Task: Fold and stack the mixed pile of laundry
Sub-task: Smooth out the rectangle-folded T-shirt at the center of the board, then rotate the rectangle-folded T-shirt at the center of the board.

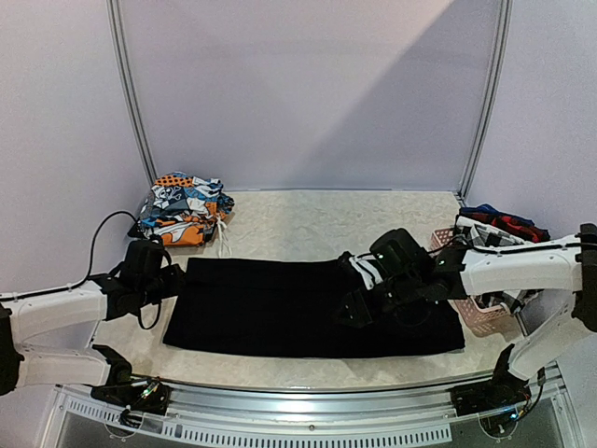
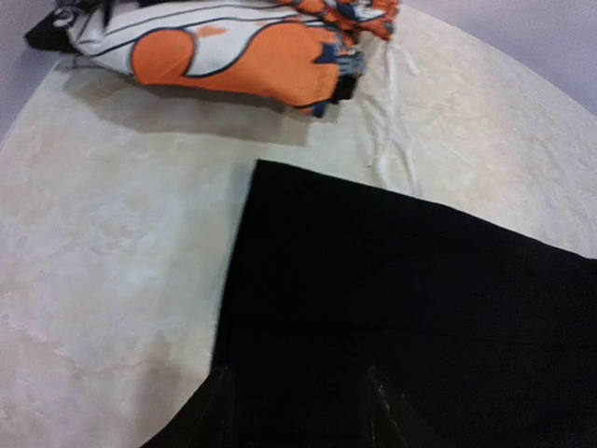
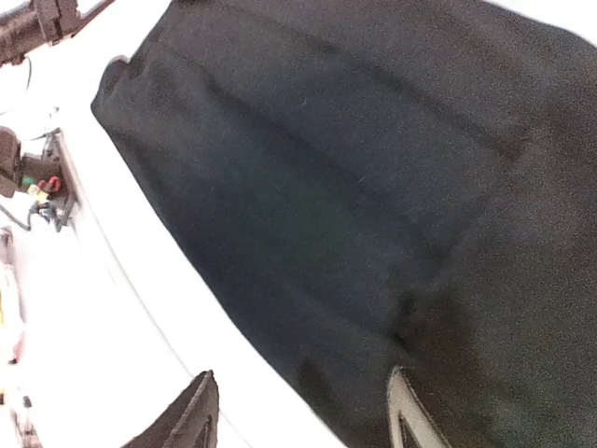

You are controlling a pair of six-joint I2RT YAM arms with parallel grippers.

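Note:
A large plain black garment [image 1: 280,308] [image 2: 420,308] [image 3: 354,187] lies spread flat across the middle of the table. My left gripper [image 1: 175,280] [image 2: 298,406] is at its left edge, open, fingers apart over the cloth. My right gripper [image 1: 357,310] [image 3: 303,411] hovers over the garment's right half near its front edge, open with nothing between its fingers. Folded orange-blue-white printed pieces [image 1: 182,207] [image 2: 242,51] sit stacked at the back left. A bit of black-and-white checked cloth [image 1: 366,271] shows beside the right arm.
A pink perforated basket [image 1: 480,317] stands at the right edge, holding red/navy plaid [image 1: 504,222] and checked cloth [image 1: 485,233]. A black cable [image 1: 98,238] loops at the far left. White strings [image 2: 387,121] trail from the printed stack toward the black garment.

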